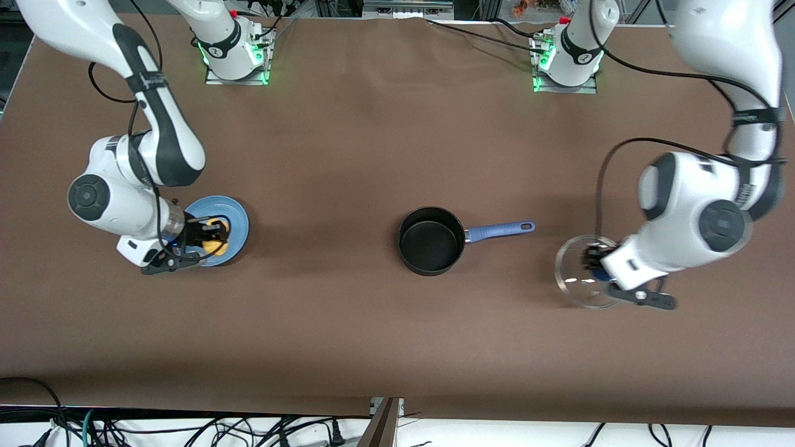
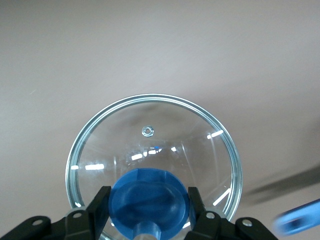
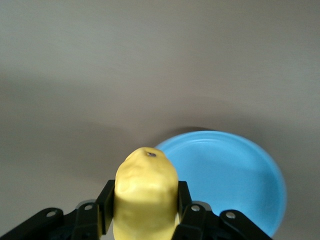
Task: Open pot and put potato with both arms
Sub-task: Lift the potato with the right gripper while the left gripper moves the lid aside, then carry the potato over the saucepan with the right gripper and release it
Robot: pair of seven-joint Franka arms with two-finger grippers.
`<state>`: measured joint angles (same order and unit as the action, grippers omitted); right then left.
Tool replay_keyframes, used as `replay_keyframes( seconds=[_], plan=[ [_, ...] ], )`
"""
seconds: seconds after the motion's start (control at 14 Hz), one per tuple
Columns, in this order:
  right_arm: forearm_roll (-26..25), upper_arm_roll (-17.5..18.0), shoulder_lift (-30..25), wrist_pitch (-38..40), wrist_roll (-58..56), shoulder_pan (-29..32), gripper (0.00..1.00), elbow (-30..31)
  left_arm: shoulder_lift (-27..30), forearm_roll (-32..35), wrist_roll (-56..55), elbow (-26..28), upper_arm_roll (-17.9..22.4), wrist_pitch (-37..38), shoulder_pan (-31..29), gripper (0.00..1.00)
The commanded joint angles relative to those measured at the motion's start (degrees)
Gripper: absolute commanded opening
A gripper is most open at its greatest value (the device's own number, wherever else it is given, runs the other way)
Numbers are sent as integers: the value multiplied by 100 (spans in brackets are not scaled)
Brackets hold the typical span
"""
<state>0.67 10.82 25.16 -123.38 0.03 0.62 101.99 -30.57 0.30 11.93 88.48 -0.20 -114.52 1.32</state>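
Right gripper: at mid-left of the front view, over the light-blue plate, fingers clamped on the potato. The right wrist view shows the potato pinched between both fingers, with the plate showing past it.

Left gripper: at lower right of the front view, closed on the blue knob of the glass lid. The left wrist view shows a finger pressed to each side of the knob. The lid hangs well clear of the table.

Saucepan: centre of the front view, open and empty, its blue handle pointing toward the left arm's end of the table.

Progress: lid is off and the potato is in the grip, so the carry to the saucepan looks to be next.

Risk, potato: it's smooth and rounded, and it could squirt out of the fingers on a quick swing.

Risk, saucepan: the opening is small, so an off-centre release could bounce the potato off the rim.

Risk, lid: held only by its knob, it might tilt or knock the table.

Writing: none readable.
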Motion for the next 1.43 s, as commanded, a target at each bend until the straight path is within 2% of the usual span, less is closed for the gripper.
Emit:
replay_keyframes(
  seconds=[0.0, 0.14, 0.36, 0.5, 0.64, 0.71, 0.79, 0.86, 0.93, 1.0, 1.14, 1.29, 1.36],
  plan=[
    [73, 43, 120, 621, 1503, -745, 39, -749, 245, -65, 661, 529, -68, -27, -614, 44],
    [74, 43, 287, 579, 2847, -1385, 39, -987, 244, -100, 635, 809, 71, -175, -809, 41],
    [47, 43, 1023, 500, 4693, -2405, 40, -1881, 236, -591, 652, 1555, 493, -1148, -827, 42],
    [47, 43, 1604, 10, 5775, -2907, 40, -2506, 218, -601, 661, 1952, 556, -1835, -862, 42],
    [56, 43, 1913, -622, 6576, -3233, 41, -2807, 131, -610, 661, 2015, 556, -1995, -862, 42],
    [56, 43, 2018, -930, 6928, -3391, 44, -2860, 78, -619, 652, 2015, 556, -2022, -862, 46],
    [47, 43, 2089, -1299, 7245, -3506, 48, -2861, 69, -619, 652, 1989, 556, -2022, -862, 62],
    [47, 35, 2151, -1581, 7553, -3568, 62, -2861, 138, -584, 661, 1936, 573, -1935, -862, 96],
    [39, 35, 2151, -1644, 7651, -3569, 77, -2861, 278, -558, 652, 1919, 591, -1873, -870, 100],
    [4, 35, 2143, -1628, 7644, -3569, 100, -2861, 419, -566, 626, 1901, 591, -1725, -871, 100],
    [-14, 0, 2073, -1575, 7644, -3534, 100, -2852, 717, -540, 617, 1648, 591, -1042, -871, 100],
    [-32, -70, 1880, -1182, 7582, -3420, 100, -2861, 1147, -479, 582, 1165, 591, 73, -836, 100],
    [-101, -193, 1653, -979, 7573, -3367, 100, -2852, 1411, -287, 591, 1023, 591, 392, -844, 100]
  ],
)
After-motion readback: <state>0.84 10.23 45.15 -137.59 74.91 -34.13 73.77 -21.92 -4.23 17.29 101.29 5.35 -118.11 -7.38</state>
